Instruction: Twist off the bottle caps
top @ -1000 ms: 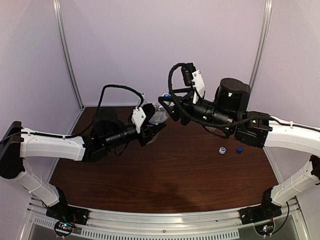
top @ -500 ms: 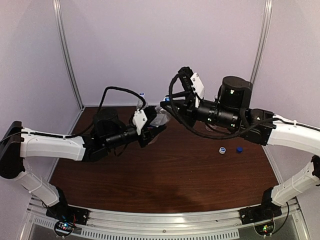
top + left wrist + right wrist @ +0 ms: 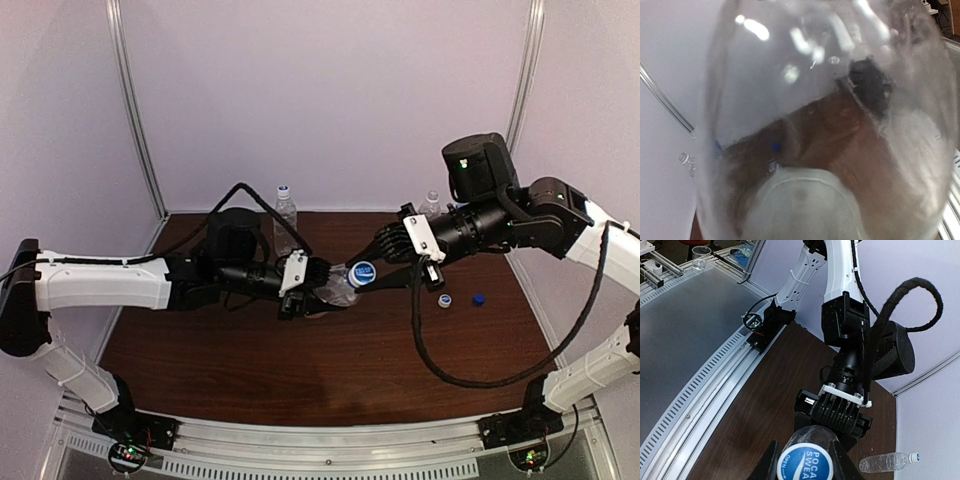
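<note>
Arms were brought together: bottle (image 3: 340, 289), clenched in left gripper (image 3: 316, 290), is held along 9–3 o'clock, cap (image 3: 362, 273) at 3 pinched by right gripper (image 3: 375, 270).

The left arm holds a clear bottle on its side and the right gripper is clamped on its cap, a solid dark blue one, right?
Not quite. The right wrist view shows the cap is white with a blue centre, not solid dark blue. The rest stands: the left gripper holds the clear bottle on its side and the right gripper is clamped on that cap.
</note>
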Robot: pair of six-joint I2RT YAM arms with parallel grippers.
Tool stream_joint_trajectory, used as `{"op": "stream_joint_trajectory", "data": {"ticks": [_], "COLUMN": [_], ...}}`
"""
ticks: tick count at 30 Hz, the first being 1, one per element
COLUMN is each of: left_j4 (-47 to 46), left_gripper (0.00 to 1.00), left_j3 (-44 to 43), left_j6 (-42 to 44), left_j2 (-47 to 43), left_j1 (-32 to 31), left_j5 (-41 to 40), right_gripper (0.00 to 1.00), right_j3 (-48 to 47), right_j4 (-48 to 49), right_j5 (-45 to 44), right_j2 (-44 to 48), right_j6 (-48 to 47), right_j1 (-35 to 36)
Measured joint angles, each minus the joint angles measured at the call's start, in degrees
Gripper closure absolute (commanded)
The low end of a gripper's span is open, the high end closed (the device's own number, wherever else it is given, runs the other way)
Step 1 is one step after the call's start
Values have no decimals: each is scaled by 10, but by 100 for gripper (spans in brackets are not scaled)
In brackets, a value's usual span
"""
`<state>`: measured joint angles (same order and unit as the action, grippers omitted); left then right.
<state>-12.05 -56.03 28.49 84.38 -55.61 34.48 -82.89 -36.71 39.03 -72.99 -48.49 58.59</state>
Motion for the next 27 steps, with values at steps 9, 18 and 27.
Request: {"op": "stream_joint_trajectory", "data": {"ticks": [9,18,27], "left_j4": [52,34,-3], "left_gripper": [65,65,66], "left_j3": [-16,11,12], "left_j6": [11,-6,-10], "left_j2": [19,17,14], "left_j1": [2,10,2], "left_j5": [36,54,59], "right_gripper": [72,83,96], "right_j3": [-42,31,58], "right_j4": [-89,9,56], "right_j5": [6,-3,40], "right_j2": [-34,-11,15], "right_j6": [-72,-19,-23], "right_j1": [0,2,-3]}}
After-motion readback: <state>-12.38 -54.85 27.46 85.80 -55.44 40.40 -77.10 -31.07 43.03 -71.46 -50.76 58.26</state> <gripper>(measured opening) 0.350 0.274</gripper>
